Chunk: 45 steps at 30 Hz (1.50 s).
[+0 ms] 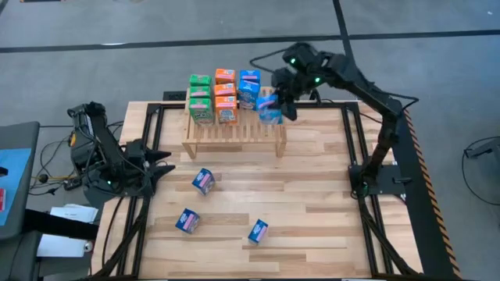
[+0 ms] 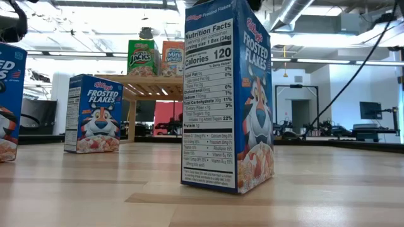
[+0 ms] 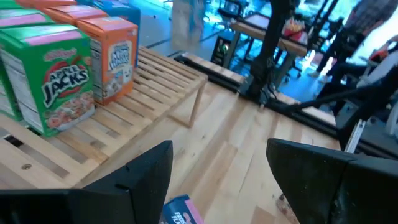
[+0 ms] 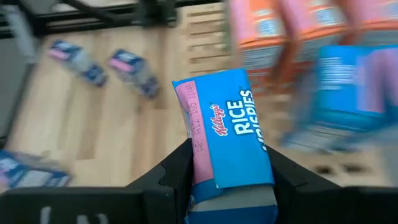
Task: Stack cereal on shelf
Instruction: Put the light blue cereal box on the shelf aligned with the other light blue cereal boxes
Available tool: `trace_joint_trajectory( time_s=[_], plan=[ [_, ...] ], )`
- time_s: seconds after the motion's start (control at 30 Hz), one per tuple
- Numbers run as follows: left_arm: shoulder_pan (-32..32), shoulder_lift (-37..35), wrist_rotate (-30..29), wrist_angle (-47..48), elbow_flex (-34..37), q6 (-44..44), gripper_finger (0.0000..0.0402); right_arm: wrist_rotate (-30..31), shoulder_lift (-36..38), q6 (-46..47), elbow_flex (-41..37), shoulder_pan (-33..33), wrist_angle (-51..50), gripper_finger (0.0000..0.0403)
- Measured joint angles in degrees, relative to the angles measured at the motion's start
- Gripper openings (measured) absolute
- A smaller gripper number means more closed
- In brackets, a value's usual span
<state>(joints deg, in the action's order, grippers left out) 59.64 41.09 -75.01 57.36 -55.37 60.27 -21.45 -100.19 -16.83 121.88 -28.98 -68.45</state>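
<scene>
The light-wood shelf (image 1: 234, 134) stands at the table's far middle. Green (image 1: 200, 97), orange (image 1: 225, 95) and blue (image 1: 249, 87) cereal boxes stand on its slats. My right gripper (image 1: 275, 100) is over the shelf's right end, shut on a blue Rice Krispies box (image 4: 230, 134). Three blue Frosted Flakes boxes (image 1: 204, 181), (image 1: 187, 221), (image 1: 258, 231) stand on the table in front of the shelf. My left gripper (image 1: 166, 165) is open at the table's left side, nothing between its fingers (image 3: 143, 180). My right gripper pinches the Rice Krispies box between its two fingers, one on the broad front face and one on the broad back face, near the box's end. The fingers slant down from the table's far right. The box's printed top is turned up; whether it touches the slats I cannot tell.
The shelf's right part (image 3: 168, 74) has bare slats beside the blue boxes. Black frame rails (image 1: 355, 156) run along both table sides. Bare table lies to the right of the loose boxes.
</scene>
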Motion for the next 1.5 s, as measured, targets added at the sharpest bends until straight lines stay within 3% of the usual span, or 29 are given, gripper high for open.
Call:
trace_joint_trajectory(
  time_s=[0.07, 0.2, 0.37, 0.53, 0.73, 1.07, 1.5],
  plan=[
    [0.0, -0.6, -0.4, 0.0, 0.0, 0.3, 0.025, -1.9, 2.1, 0.4, -6.6, 0.1, 5.1, 0.0152],
    [0.0, -1.6, -1.0, 0.3, 0.0, 0.1, 0.025, 1.8, 10.0, 1.8, -18.8, -0.3, 12.1, 0.0152],
    [0.0, -2.6, -4.5, 0.8, 0.0, 0.1, 0.025, 4.4, 21.6, 7.7, -34.9, -2.0, 35.4, 0.0152],
    [0.0, -3.4, -5.4, 0.8, 0.0, 0.2, 0.025, 4.9, 22.9, 11.3, -43.0, -0.8, 47.7, 0.0152],
    [0.0, -3.4, -5.4, 0.8, 0.0, 0.3, 0.025, 4.9, 17.0, 10.9, -42.5, 0.4, 51.1, 0.0152],
    [0.0, -3.4, -4.9, 0.7, 0.0, 0.8, 0.025, 1.9, 7.1, 8.2, -34.8, 0.3, 49.4, 0.0152],
    [0.0, -3.4, -4.9, 0.7, 0.0, 0.9, 0.025, 0.5, 3.3, 4.3, -31.3, -1.2, 44.2, 0.0152]
  ],
)
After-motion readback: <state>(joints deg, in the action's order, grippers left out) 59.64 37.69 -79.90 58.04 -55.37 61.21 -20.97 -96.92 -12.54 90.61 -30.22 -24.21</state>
